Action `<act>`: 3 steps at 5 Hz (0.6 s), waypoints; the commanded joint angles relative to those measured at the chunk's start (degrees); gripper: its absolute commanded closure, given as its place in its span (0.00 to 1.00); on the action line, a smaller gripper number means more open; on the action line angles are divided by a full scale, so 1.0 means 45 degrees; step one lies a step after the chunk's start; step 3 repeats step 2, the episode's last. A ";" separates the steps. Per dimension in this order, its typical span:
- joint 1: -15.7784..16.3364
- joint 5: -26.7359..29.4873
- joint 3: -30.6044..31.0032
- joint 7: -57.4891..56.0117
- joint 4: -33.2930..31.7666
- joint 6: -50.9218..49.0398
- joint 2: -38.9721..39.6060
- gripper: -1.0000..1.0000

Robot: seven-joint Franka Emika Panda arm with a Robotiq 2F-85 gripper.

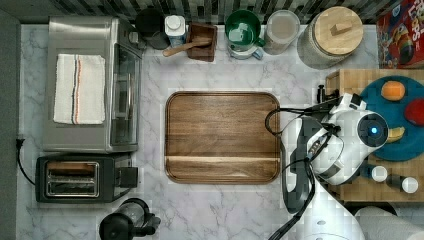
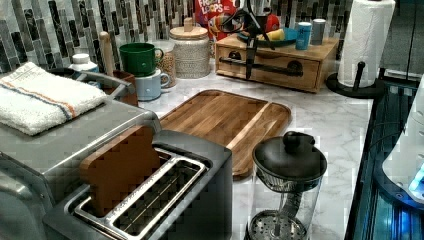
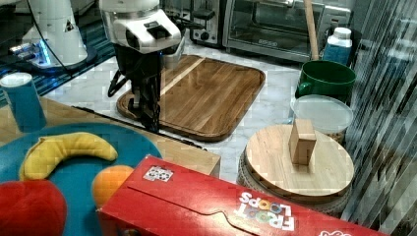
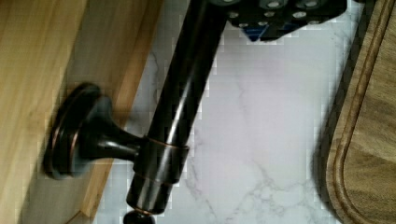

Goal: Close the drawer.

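Left view, item one: the drawer (image 2: pixel 270 79) is the light-wood front set in the side of the butcher-block slab (image 2: pixel 320 50), at the far end of the marble counter (image 2: pixel 325 120). You will see its dark bar handle (image 2: pixel 282 70) running across the front.

Item two: the gripper (image 2: pixel 248 70) hangs straight down from above and meets that bar towards the left view's left end. You cannot tell from any camera whether the jaws are spread or pressed together.

Wrist view: the handle (image 4: pixel 182 93) crosses the frame close up, joined by a flared round post (image 4: pixel 79 133) to the wood front (image 4: pixel 28 70). The front looks about flush with the block, though the angle is poor.

Right view: the gripper (image 3: pixel 150 115) points down just beside the slab's edge, with the arm's white wrist (image 3: pixel 140 27) above it.

Top view: the blue plate (image 1: pixel 385 100) sits on the slab, and the darker cutting board (image 1: pixel 222 137) lies mid-counter, apart from the slab.
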 commanded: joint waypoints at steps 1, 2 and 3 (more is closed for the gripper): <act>-0.0818 0.0150 -0.0942 0.0504 0.0868 0.0711 -0.0184 1.00; -0.0701 0.0221 -0.1066 0.0451 0.0869 0.0706 -0.0173 1.00; -0.0701 0.0221 -0.1066 0.0451 0.0869 0.0706 -0.0173 1.00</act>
